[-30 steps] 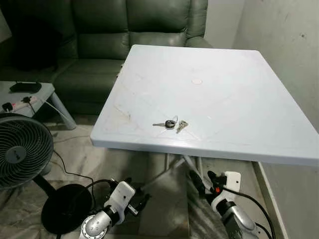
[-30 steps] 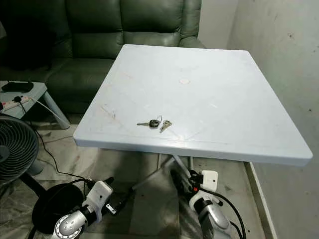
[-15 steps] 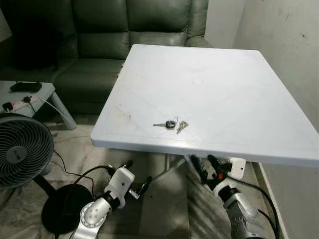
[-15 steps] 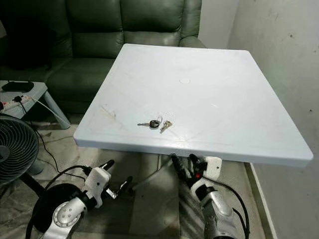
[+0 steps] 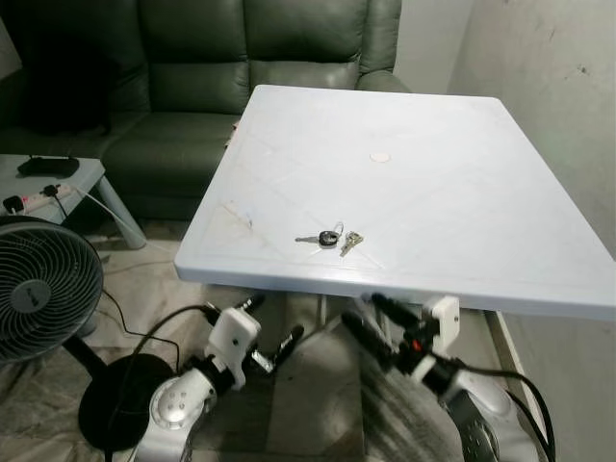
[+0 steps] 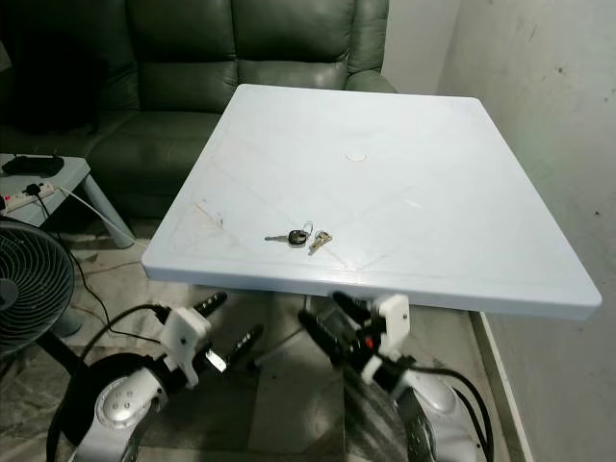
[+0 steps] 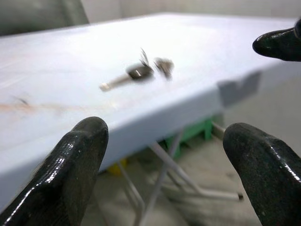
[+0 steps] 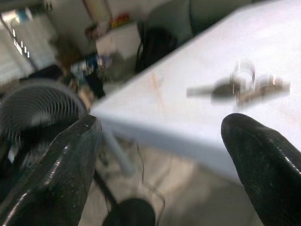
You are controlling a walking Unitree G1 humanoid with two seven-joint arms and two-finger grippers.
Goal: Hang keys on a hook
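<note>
While the keys (image 5: 330, 239) lie near the front edge of the white table (image 5: 462, 192), both grippers hover just in front of that edge, left (image 5: 270, 330) and right (image 5: 377, 322), fingers spread, empty.

Looks like somebody's living room. There's a dark green leather sofa (image 5: 241, 58) at the back, a white plastic folding desk (image 5: 433, 192) pushed up near a scuffed wall (image 5: 558, 87), a standing fan (image 5: 43, 289), and a small side table (image 5: 67, 183) with a power strip (image 5: 34, 200).
</note>
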